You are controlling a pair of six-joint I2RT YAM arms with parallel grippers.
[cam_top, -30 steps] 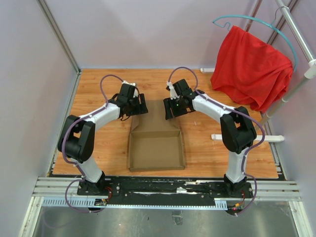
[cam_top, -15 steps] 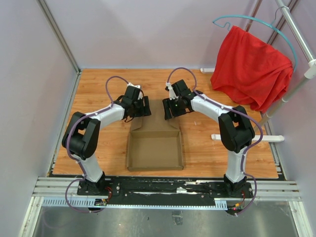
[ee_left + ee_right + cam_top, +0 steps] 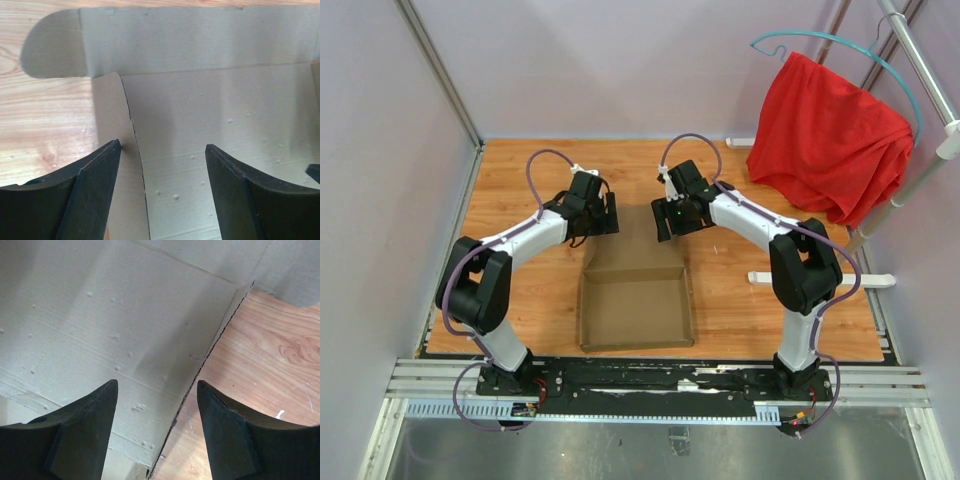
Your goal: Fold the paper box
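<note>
The paper box (image 3: 635, 305) is plain brown cardboard: a shallow tray near the front, with its lid panel (image 3: 638, 235) lying flat toward the back. My left gripper (image 3: 607, 214) is at the lid's left edge. In the left wrist view the gripper (image 3: 162, 145) is open, and the paper box's cut side edge (image 3: 131, 120) runs between its fingers. My right gripper (image 3: 662, 220) is at the lid's right edge. In the right wrist view the gripper (image 3: 157, 383) is open astride the paper box's right edge (image 3: 220, 335), which passes close to the right finger (image 3: 225, 430).
A red cloth (image 3: 830, 135) hangs on a teal hanger at the back right, on a metal rack (image 3: 920, 70). A white bar (image 3: 820, 279) lies on the wooden table at the right. Grey walls enclose the left and back sides. A metal rail (image 3: 660, 385) runs along the front.
The left gripper edged toward the lid and then drew back a little to the left. The right gripper shifted slightly toward the back. Both jaws opened a touch wider.
</note>
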